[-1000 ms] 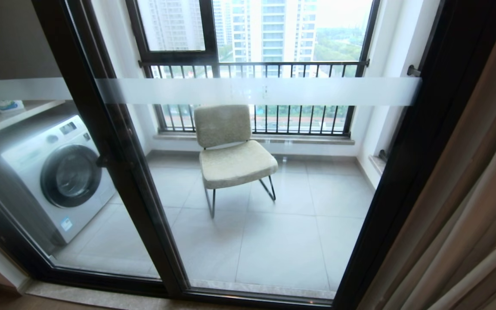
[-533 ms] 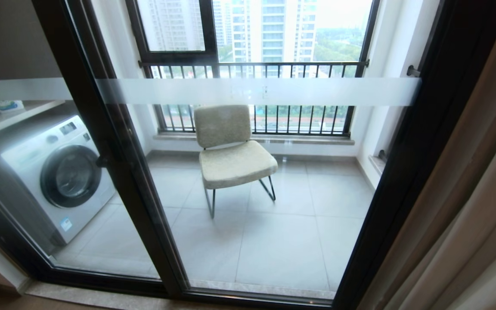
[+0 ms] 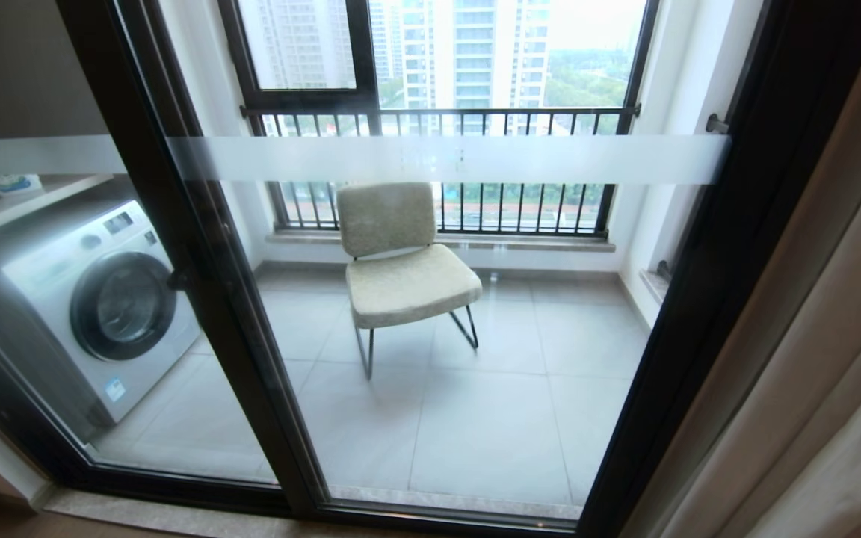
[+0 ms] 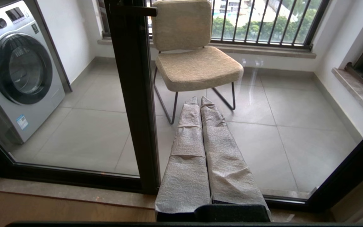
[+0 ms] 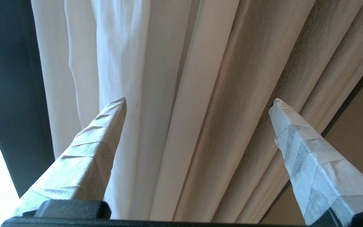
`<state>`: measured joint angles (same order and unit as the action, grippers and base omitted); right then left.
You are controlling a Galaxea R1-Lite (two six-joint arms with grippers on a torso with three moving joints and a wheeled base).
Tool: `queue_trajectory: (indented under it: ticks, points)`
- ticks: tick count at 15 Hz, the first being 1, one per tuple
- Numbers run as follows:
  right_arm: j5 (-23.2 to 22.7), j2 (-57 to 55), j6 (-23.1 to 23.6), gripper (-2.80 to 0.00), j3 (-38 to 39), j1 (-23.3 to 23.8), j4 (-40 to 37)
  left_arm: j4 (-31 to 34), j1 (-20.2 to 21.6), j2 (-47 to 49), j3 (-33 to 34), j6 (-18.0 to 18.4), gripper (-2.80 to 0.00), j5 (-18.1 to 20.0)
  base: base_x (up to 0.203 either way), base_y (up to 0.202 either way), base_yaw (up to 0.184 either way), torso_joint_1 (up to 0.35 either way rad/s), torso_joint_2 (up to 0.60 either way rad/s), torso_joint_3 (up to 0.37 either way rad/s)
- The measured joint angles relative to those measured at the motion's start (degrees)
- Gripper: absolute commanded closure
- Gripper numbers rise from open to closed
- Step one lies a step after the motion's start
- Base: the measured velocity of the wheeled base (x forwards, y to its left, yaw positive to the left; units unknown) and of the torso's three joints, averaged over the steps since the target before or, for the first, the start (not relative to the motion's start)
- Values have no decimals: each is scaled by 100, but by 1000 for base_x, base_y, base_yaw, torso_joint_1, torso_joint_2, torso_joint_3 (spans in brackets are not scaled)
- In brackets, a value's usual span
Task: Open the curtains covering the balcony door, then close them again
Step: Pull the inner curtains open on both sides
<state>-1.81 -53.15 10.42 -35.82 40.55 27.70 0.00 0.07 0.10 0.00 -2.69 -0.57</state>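
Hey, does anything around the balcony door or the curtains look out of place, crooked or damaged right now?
Nothing stands out. The curtains hang in even folds, bunched at the right of the balcony door, whose glass looks intact. Beyond it, the chair stands upright and the washing machine has its door shut.

Ahead of the left end effector [image 4: 200, 102], the grey tiled balcony floor [image 4: 295, 126] carries a beige chair [image 4: 194, 56] and, well aside, a washing machine [image 4: 17, 69].

I count one chair [image 3: 400, 261], one washing machine [image 3: 102, 299], one balcony door [image 3: 737, 224], one bunched set of curtains [image 3: 834, 336], and my two tools: left tool [image 4: 199, 101], right tool [image 5: 200, 100].
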Motion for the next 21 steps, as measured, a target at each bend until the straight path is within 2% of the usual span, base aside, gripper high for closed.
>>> queue_trajectory:
  ticks: [5,10,14,15,21]
  points:
    - [10,354,156,-280,386,-200,30,0,-2,0,0,0,0,0,0,0,0,0,0,0]
    - [78,868,427,-280,1032,-758,59,2,0,0,0,2,0,-2,0,0,0,0,0,0]
    - [389,1325,755,-280,1544,-1301,61,0,0,0,0,0,0,0,0,0,0,0,0,0]
    - [528,1429,843,0,1650,-1494,66,0,0,0,0,0,0,-2,0,0,0,0,0,0]
    - [1355,1957,1406,0,2363,-2917,359,0,0,0,0,2,0,-1,0,0,0,0,0,0]
